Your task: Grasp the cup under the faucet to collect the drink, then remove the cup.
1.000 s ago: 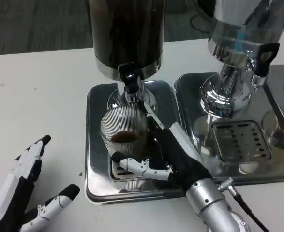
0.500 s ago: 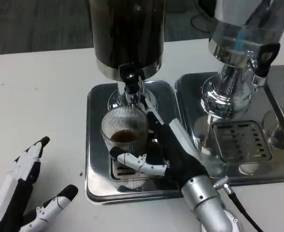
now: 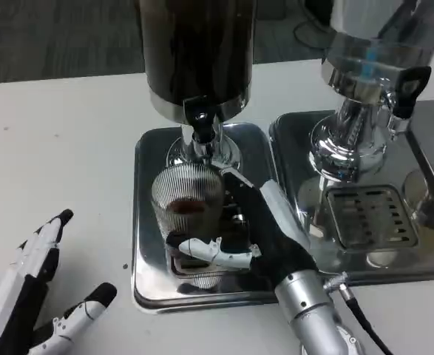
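Fingers (image 3: 202, 249) of the right hand (image 3: 265, 240) wrap the front of the cup (image 3: 188, 207), one white finger curling across its lower wall while the black palm presses its right side. Held so, the cup stands on the drip grate directly beneath the faucet (image 3: 200, 129) of the dark dispenser (image 3: 194, 55). It is a ribbed, clear glass tumbler with a little brown drink at the bottom. Beneath it lies a shiny, rounded-corner steel tray (image 3: 146, 222). Well to the left, the left hand (image 3: 32, 303) hovers above the white bench (image 3: 54, 148), its fingers spread wide and holding nothing.
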Controlling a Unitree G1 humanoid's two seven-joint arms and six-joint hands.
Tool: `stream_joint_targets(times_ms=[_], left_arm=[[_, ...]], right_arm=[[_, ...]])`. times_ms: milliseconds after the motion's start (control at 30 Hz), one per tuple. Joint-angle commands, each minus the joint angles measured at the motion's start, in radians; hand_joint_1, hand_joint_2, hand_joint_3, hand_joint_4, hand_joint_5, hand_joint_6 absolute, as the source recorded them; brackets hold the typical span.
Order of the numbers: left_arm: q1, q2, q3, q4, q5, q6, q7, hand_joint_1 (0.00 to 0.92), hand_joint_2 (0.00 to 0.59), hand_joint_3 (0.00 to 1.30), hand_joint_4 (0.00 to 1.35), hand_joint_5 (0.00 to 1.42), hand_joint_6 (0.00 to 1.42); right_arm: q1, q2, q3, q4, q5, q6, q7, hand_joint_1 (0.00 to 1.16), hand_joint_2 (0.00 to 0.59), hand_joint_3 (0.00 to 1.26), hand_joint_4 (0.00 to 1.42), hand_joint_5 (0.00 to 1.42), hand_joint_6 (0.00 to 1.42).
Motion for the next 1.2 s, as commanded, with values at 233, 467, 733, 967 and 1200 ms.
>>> stream_joint_targets(times_ms=[233,467,733,967,1200], left_arm=[[0.004,0.008,0.007,-0.006,-0.017,0.008,-0.008,0.0,0.167,0.0,0.0,0.0,0.0],[-0.001,0.008,0.006,-0.003,-0.018,0.006,-0.008,0.0,0.168,0.0,0.0,0.0,0.0],[-0.01,0.01,0.003,0.009,-0.022,0.001,-0.01,0.0,0.168,0.0,0.0,0.0,0.0],[-0.017,0.016,0.001,0.006,-0.016,-0.002,-0.011,0.0,0.168,0.0,0.0,0.0,0.0],[-0.036,0.016,-0.01,0.025,-0.019,-0.008,-0.024,0.0,0.169,0.0,0.0,0.0,0.0]], right_arm=[[0.025,0.002,0.01,0.031,-0.024,-0.027,-0.041,0.91,0.17,0.34,0.42,0.65,0.98],[0.033,0.005,0.0,0.031,-0.036,-0.063,-0.09,0.91,0.169,0.35,0.44,0.68,1.03],[0.024,0.005,-0.001,0.05,-0.071,-0.125,-0.163,0.92,0.171,0.39,0.49,0.75,1.15],[0.041,-0.001,-0.013,0.037,-0.081,-0.161,-0.201,0.93,0.172,0.42,0.53,0.79,1.2],[0.066,-0.004,-0.03,0.021,-0.089,-0.181,-0.259,0.94,0.174,0.44,0.57,0.84,1.26]])
